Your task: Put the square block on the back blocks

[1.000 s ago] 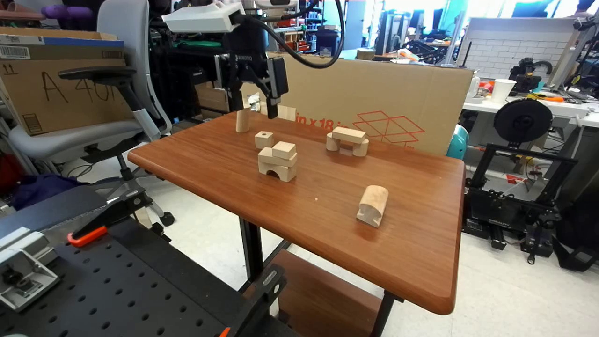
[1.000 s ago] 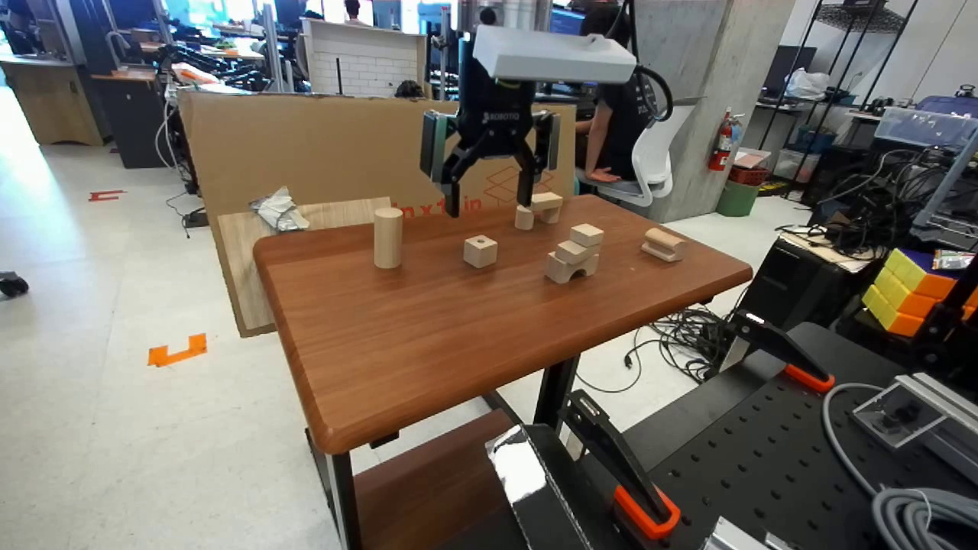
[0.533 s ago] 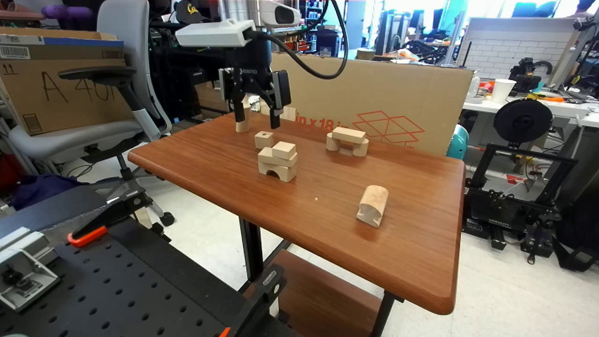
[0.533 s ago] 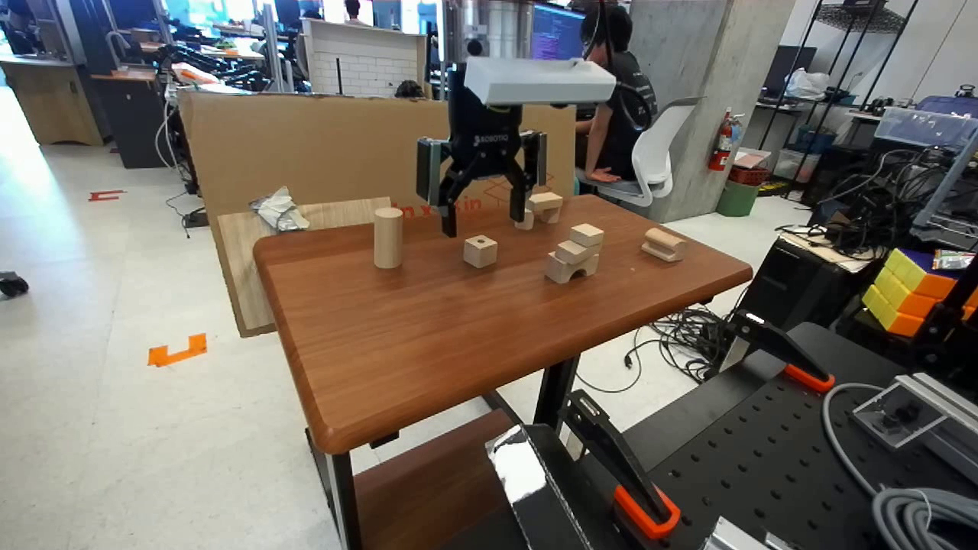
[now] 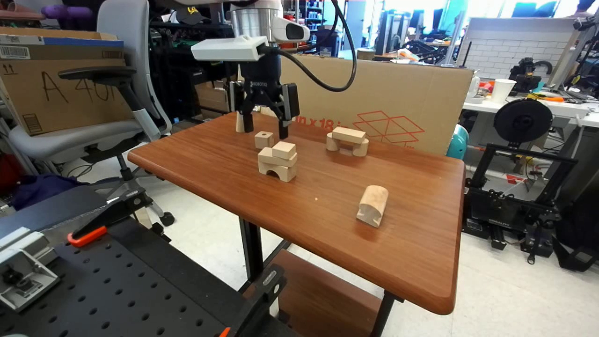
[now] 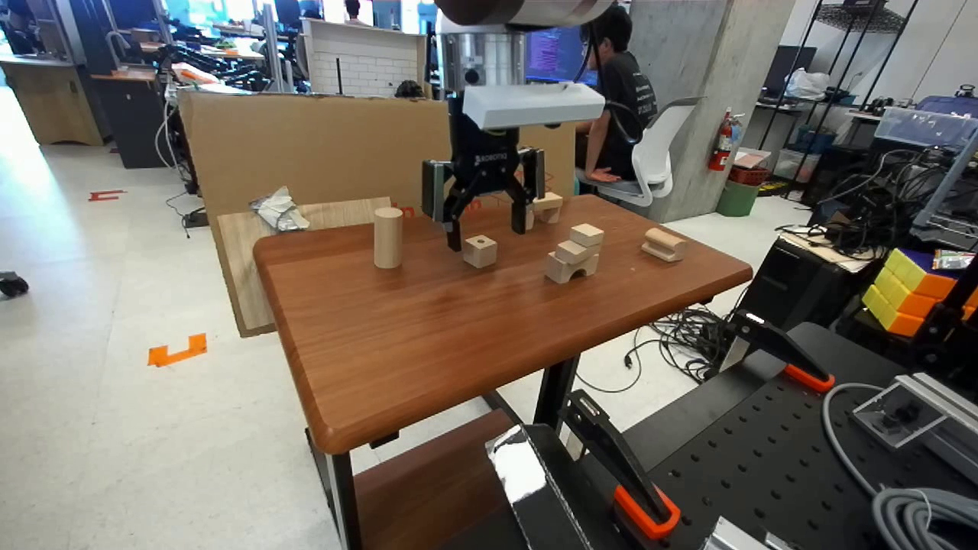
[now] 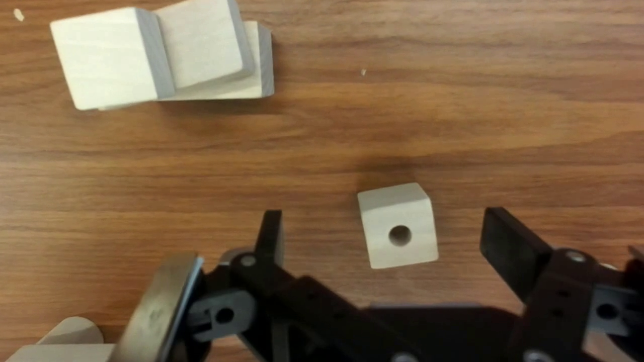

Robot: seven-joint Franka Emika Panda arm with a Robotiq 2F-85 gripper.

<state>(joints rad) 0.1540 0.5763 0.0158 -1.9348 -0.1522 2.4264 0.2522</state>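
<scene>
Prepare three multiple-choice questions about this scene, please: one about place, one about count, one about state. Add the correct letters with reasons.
1. Where does the holed cube rest?
A) On the upright cylinder
B) On the tabletop
C) On the floor

2. How many blocks form the arch-based stack?
A) Three
B) One
C) Six

3. In what state is the gripper?
A) Shut on the holed cube
B) Shut on nothing
C) Open, holding nothing

1: B, both exterior views show it standing directly on that surface.
2: A, both exterior views show three pieces, one above another.
3: C, in the wrist view its fingers stand apart, with gaps on both sides of the holed cube.
</scene>
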